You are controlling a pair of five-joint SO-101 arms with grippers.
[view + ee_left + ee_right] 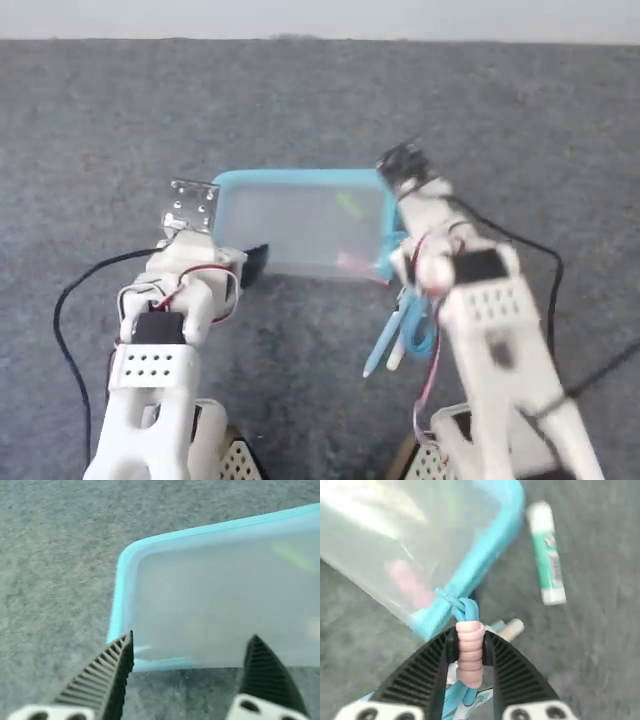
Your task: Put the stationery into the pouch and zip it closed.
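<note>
One pouch (300, 225) — long axis side-to-side

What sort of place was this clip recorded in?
Probably a robot test bench, not a home or office: a grey, felt-like tabletop, the left arm and right arm mounted side by side, and staged props, a translucent pouch, pens and a glue stick.

No legible txt anywhere — print on glue stick (546, 555) too blurry.

Grey table cover (300, 100), perhaps felt.
</note>
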